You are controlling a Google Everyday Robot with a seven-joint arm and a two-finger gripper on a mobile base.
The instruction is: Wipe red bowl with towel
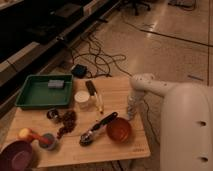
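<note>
The red bowl [119, 129] sits upright on the wooden table [115, 90], near its front right corner. My gripper [131, 113] hangs at the end of the white arm [150, 86], just above the table beside the bowl's far right rim. A pale shape shows at the gripper, and I cannot tell whether it is the towel. A small grey folded piece [55, 83], possibly a towel, lies in the green tray [30, 100] at the far left.
A black-handled spoon [98, 129] lies just left of the bowl. A white cup [81, 98], a black bar [91, 88], a dark cluster [67, 122], a purple bowl [15, 155] and a grey cup [48, 141] share the table. Cables [95, 57] lie on the floor behind.
</note>
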